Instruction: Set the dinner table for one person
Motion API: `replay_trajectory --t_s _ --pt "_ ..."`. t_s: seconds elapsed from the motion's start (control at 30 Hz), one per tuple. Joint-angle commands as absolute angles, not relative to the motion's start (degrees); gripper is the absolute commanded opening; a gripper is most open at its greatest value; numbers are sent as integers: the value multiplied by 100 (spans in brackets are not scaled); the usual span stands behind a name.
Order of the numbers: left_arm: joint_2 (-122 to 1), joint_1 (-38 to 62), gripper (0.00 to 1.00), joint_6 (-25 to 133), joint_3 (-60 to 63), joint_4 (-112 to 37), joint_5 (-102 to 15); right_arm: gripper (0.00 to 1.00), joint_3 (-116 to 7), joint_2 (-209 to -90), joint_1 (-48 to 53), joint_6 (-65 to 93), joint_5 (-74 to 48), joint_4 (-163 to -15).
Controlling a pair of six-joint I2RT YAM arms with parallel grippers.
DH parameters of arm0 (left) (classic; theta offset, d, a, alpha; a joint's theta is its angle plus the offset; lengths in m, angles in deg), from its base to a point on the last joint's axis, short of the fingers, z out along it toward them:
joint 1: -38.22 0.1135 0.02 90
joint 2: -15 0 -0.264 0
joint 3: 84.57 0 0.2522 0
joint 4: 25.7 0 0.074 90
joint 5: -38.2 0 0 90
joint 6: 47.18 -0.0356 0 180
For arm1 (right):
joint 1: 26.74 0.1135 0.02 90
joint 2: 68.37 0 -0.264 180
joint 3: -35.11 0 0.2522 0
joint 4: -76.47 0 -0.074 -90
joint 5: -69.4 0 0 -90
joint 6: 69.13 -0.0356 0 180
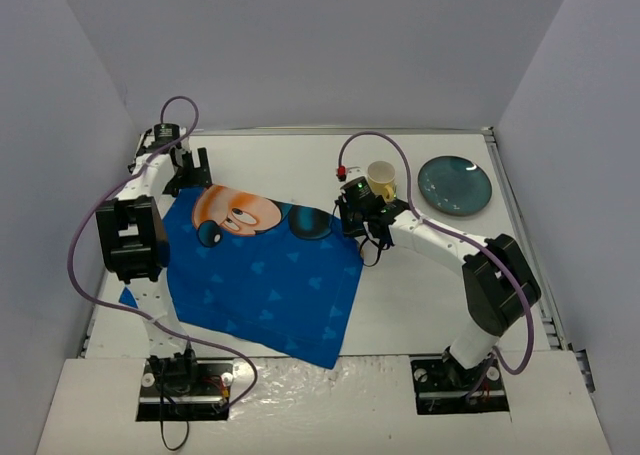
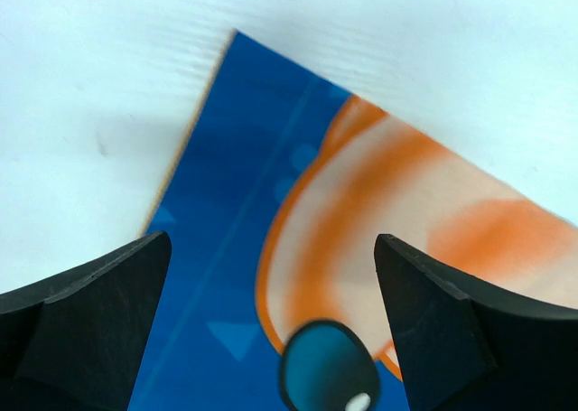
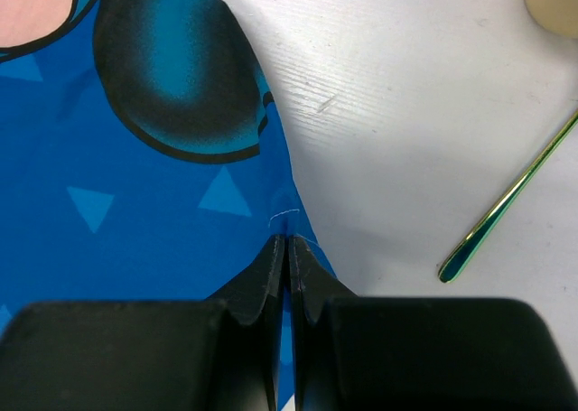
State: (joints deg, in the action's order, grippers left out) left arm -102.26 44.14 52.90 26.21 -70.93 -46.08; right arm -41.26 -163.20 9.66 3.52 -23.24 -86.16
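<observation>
**Placemat being laid out; plate and cup not yet placed**

The dinner table (image 1: 420, 295) is seen as the white top filling the whole work area, with everything else resting on it. At the far left, the left gripper (image 1: 188, 170) is held over the far-left corner of the blue placemat (image 1: 260, 285). Its jaws stand wide apart and nothing is held between them. The placemat is spread across the left half of the table but is set askew, and its near corner reaches toward the table's front edge. At the mat's right edge, the right gripper (image 3: 287, 244) is closed tight, and the edge of the mat appears to be pinched between its fingertips.

The step in hand is judged to be the positioning of the placemat. Next, the mat's far-left corner would likely need to be gripped by the left gripper, and the mat squared up by both grippers and let go. The cup (image 1: 381, 179) and the plate (image 1: 455, 185), both far right, could then be brought onto it.

A slim gold-green utensil (image 3: 506, 203) is shown only in the right wrist view. Its head is cut off, so its kind cannot be told. In the top view the placemat's left edge is partly hidden by the left arm.
</observation>
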Motion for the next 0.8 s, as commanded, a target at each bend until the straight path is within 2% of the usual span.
replay_trajectory --t_s 0.0,0.33,0.67,0.77 --pt "-10402 4498 93 4759 3399 -6846 -4510 0 -4106 -16110 982 530 -2158 -8854" --pt "-11316 4642 93 4680 3760 -6476 -4149 0 -3900 -16114 1006 575 -1847 -9120" --pt "-11702 4680 92 4599 3757 -6515 -4117 0 -3766 -16050 1008 586 -1860 -9162" --pt "-11804 4680 86 4590 3707 -6560 -4108 0 -3745 -16022 1008 580 -1858 -9162"
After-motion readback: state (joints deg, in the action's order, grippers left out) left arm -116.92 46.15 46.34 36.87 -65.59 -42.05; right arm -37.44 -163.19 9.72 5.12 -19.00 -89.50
